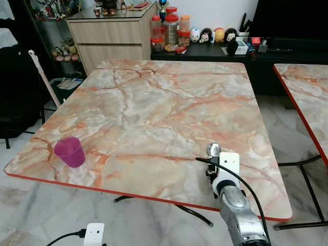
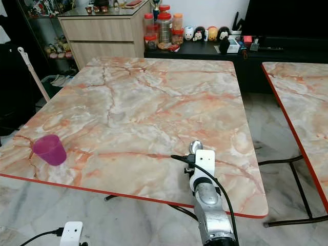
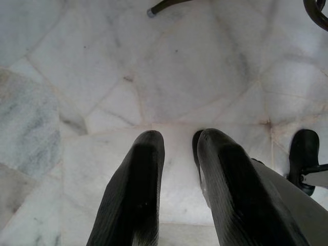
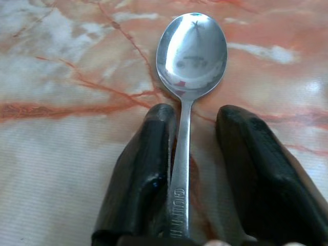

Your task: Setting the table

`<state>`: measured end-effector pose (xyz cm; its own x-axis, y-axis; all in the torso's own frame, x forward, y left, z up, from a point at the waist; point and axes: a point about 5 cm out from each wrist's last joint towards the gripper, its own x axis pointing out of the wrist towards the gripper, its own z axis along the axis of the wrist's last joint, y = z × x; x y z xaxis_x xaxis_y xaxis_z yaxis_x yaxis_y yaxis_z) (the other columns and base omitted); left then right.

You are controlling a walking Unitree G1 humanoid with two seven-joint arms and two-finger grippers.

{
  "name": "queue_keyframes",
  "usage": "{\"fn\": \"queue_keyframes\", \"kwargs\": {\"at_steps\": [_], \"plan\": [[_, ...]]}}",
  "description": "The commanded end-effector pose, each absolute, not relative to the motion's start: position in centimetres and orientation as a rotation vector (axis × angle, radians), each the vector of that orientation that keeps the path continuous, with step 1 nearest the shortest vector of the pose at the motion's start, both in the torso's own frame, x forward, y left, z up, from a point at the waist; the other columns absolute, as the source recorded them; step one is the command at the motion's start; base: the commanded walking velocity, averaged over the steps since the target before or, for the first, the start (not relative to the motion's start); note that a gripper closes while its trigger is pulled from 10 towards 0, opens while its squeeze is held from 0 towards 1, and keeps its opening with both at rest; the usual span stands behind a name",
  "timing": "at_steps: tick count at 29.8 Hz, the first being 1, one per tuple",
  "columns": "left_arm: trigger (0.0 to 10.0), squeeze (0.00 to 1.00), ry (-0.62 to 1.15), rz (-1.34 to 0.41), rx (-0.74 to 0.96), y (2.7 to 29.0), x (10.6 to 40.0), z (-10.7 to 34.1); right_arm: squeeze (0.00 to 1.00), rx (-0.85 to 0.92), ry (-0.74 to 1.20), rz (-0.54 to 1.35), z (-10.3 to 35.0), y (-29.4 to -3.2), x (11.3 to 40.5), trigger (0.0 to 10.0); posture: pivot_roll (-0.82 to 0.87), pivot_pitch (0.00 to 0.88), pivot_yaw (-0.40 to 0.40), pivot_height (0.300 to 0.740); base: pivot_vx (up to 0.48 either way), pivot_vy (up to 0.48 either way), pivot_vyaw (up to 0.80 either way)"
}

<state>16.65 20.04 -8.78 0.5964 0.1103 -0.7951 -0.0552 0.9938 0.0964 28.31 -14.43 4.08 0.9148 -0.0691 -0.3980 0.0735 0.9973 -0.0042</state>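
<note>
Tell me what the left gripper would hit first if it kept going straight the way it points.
The left gripper hangs below the table's edge, pointing down at the pale marble floor. Nothing lies between its fingers and the tiles, so the floor would likely come first, though depth is unclear.

table (image 1: 169,110): marble pattern, cream and grey-white with orange-pink veins; thin red edge along its rim
second table (image 1: 307,89): at the right edge of the head views, same orange-veined marble with a red rim
cup (image 1: 69,151): magenta-purple, plain, lower left of the left eye view
spoon (image 4: 189,77): shiny silver, bowl mirroring pale and dark shapes
right gripper (image 4: 197,154): black fingers; silver arm with a white block and black cable in the head views
left gripper (image 3: 179,189): black fingers
floor (image 3: 102,77): pale grey-white marble slabs with faint seams
cabinet (image 1: 107,38): light wood tone, upper left
jars (image 1: 171,28): red lids, upper centre
</note>
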Motion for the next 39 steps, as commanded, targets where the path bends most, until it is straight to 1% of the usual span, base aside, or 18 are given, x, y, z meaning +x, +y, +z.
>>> {"fn": "queue_keyframes", "kwargs": {"at_steps": [1,17,24,26,27,28,29,31,34,35,37,39], "plan": [[10.0,0.0,0.954,0.09,0.064,20.0,16.0,-9.1,0.0,0.011,0.458,-0.065,3.3,-14.2,28.0,0.0,0.0,0.001,0.031,0.74,0.0,0.0,0.0],[10.0,0.0,0.943,0.107,0.061,20.3,16.6,-8.8,0.0,-0.018,0.4,-0.04,4.6,-13.6,29.1,0.0,0.01,0.0,0.029,0.74,0.0,0.0,0.0],[10.0,0.0,0.937,0.113,0.063,20.4,16.9,-8.7,0.0,-0.061,0.372,-0.041,4.9,-13.9,29.4,0.0,0.01,0.004,0.034,0.74,0.0,0.0,0.0],[10.0,0.0,0.937,0.114,0.062,20.4,16.9,-8.7,0.0,-0.137,0.332,-0.035,5.4,-13.9,29.6,0.0,0.01,0.004,0.035,0.74,0.0,0.0,0.0],[10.0,0.0,0.937,0.114,0.062,20.4,16.9,-8.7,0.0,-0.137,0.332,-0.035,5.4,-13.9,29.6,0.0,0.01,0.004,0.035,0.74,0.0,0.0,0.0],[10.0,0.0,0.938,0.116,0.061,20.4,16.9,-8.7,0.0,-0.228,0.207,0.004,7.1,-13.3,30.2,6.2,0.01,0.006,0.036,0.74,0.0,0.0,0.0],[10.0,0.0,0.939,0.117,0.06,20.2,17.0,-8.7,0.0,-0.266,0.13,0.027,8.3,-12.9,30.5,10.0,0.0,0.004,0.04,0.74,0.0,0.0,0.0],[10.0,0.0,0.937,0.113,0.061,20.0,17.1,-8.6,0.0,-0.294,0.035,0.053,9.7,-12.3,30.9,10.0,-0.01,0.004,0.042,0.74,0.0,0.0,0.0],[10.0,0.0,0.928,0.103,0.061,19.7,17.6,-8.5,0.0,-0.289,-0.052,0.07,11.1,-11.7,31.1,10.0,-0.01,0.0,0.042,0.74,0.0,0.0,0.0],[10.0,0.0,0.928,0.103,0.061,19.7,17.6,-8.5,0.0,-0.289,-0.052,0.07,11.1,-11.7,31.1,10.0,-0.01,0.0,0.042,0.74,0.0,0.0,0.0],[10.0,0.0,0.915,0.096,0.063,19.5,18.1,-8.3,0.0,-0.401,-0.179,0.125,12.6,-10.8,31.3,10.0,-0.01,0.0,0.044,0.74,0.0,0.0,0.0],[10.0,0.0,0.912,0.095,0.063,19.5,18.3,-8.2,0.0,-0.395,-0.19,0.132,12.7,-10.7,31.4,10.0,-0.01,0.0,0.044,0.74,0.0,0.0,0.0]]}}
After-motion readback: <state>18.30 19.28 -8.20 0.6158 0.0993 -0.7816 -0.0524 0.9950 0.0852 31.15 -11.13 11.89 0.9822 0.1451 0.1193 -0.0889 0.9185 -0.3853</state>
